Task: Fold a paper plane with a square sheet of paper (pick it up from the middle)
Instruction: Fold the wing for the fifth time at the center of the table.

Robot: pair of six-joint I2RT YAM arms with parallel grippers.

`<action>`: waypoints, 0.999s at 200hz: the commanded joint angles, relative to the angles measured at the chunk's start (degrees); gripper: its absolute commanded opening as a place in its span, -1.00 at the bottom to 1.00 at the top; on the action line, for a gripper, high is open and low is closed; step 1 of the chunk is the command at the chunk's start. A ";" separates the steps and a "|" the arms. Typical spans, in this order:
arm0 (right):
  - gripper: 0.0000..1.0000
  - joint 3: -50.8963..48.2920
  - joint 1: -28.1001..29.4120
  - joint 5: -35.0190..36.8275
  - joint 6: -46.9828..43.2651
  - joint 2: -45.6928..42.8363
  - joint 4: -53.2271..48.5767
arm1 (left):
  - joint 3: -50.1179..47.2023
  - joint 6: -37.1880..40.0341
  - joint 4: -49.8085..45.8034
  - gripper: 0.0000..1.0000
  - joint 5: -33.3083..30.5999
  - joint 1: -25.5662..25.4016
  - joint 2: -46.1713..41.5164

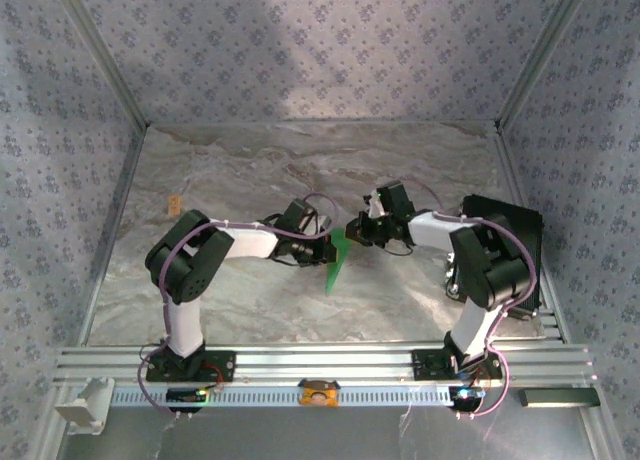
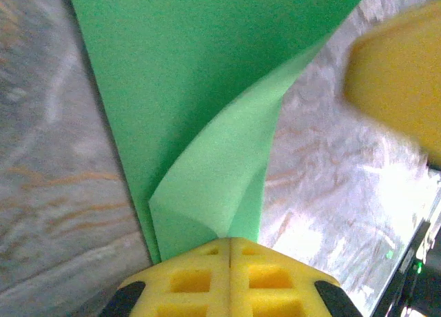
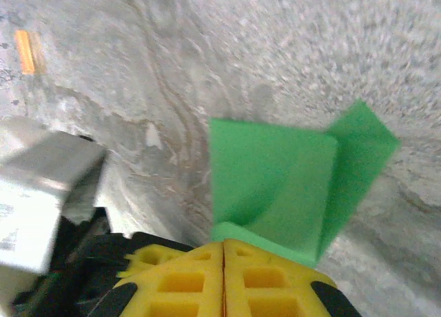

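The square sheet of paper is bright green, folded into layers, and lies on the table's middle as a narrow shape pointing down. My left gripper is shut on its left edge. In the left wrist view the yellow pads meet on the curled green layers. My right gripper is shut but empty, near the paper's upper right. In the right wrist view its pads are shut in front of the folded green paper. The right gripper's yellow finger shows blurred in the left wrist view.
A small orange-red block lies at the table's left rear, also seen as the block in the right wrist view. A black pad lies under the right arm. Patterned walls close in three sides of the marbled table.
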 commanded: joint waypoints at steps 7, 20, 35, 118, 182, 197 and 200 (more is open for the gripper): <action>-0.81 -1.75 0.21 2.12 -2.88 -3.87 -4.17 | -2.59 7.34 -12.43 -1.00 0.44 -0.87 0.92; -0.82 -2.37 0.98 1.44 -2.84 -3.73 -3.47 | -2.13 7.46 -12.72 -1.00 0.58 -0.75 0.96; -0.83 -2.60 2.31 1.22 -2.84 -2.94 -3.18 | -1.89 7.38 -12.61 -1.00 0.53 -0.76 1.13; -0.85 -2.01 5.12 2.20 -2.86 1.94 -2.23 | -2.63 5.18 -10.80 -1.00 -0.46 -0.75 1.05; -0.84 -2.28 2.46 5.46 -4.23 5.17 -0.54 | -3.24 4.84 -10.79 -1.00 -1.22 -0.76 1.31; -0.85 -1.81 1.56 5.60 -4.02 5.59 -0.36 | -3.33 4.75 -10.80 -1.00 -1.23 -0.85 1.36; -0.85 -1.72 1.38 5.54 -4.04 5.60 -0.18 | -3.34 4.77 -10.80 -1.00 -1.25 -0.80 1.43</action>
